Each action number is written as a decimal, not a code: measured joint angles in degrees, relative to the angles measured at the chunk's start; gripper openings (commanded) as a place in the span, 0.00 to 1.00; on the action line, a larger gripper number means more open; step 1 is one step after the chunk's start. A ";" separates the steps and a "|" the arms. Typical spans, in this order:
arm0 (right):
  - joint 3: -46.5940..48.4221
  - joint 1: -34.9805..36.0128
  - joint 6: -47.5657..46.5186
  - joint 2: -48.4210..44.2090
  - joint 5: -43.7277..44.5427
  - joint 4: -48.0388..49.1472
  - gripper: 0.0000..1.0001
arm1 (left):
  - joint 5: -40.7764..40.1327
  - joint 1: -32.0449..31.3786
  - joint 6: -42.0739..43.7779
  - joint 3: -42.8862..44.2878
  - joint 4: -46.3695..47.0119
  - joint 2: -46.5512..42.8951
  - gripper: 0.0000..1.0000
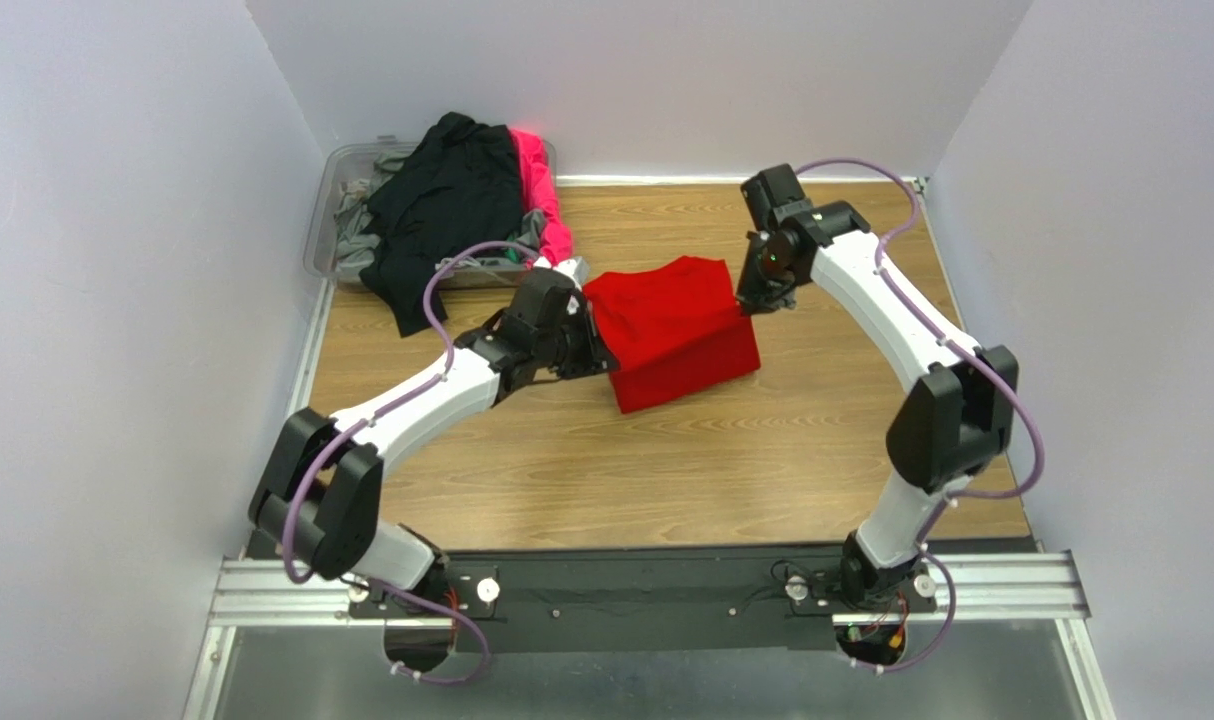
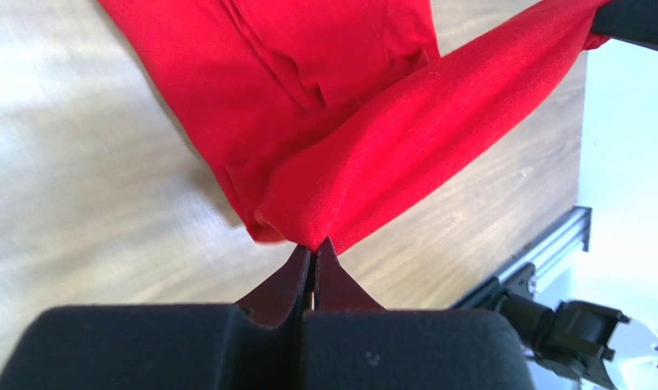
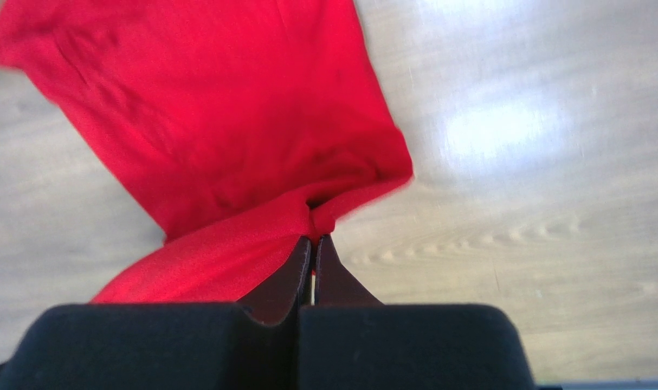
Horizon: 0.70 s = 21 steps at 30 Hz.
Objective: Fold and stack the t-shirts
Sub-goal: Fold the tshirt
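The red shirt (image 1: 673, 333) lies partly folded mid-desk (image 1: 809, 450) in the top view, between the two arms. The left gripper (image 1: 604, 357) is clenched on its left edge and the right gripper (image 1: 748, 305) on its upper right corner, each with only a pinch of cloth between the jaws. In the left wrist view, a taut band of red cloth runs from the pinched fold to the upper right of the frame, raised above the layers lying flat on the wood. In the right wrist view, the jaws bite a bunched corner and the rest spreads to the upper left. At the upper left of the top view a clear bin (image 1: 332, 188) holds a heap: a black shirt (image 1: 448, 203) on top, a pink shirt (image 1: 534, 165) to its right and a grey shirt (image 1: 361, 240) to its left.
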 measured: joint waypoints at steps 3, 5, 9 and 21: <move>4.46 0.00 -0.37 4.15 1.18 0.07 0.01 | 1.22 2.10 2.23 2.82 0.35 3.06 0.00; 6.73 0.00 -0.55 6.12 1.84 -0.20 0.01 | 2.10 3.56 3.67 4.72 0.37 5.16 0.00; 13.60 -0.02 -1.51 11.63 3.30 -0.24 0.01 | 4.13 6.56 6.56 9.51 0.31 9.75 0.00; 33.79 -0.74 -3.78 28.59 5.84 0.04 0.01 | 7.52 12.44 10.56 20.68 0.61 21.35 0.00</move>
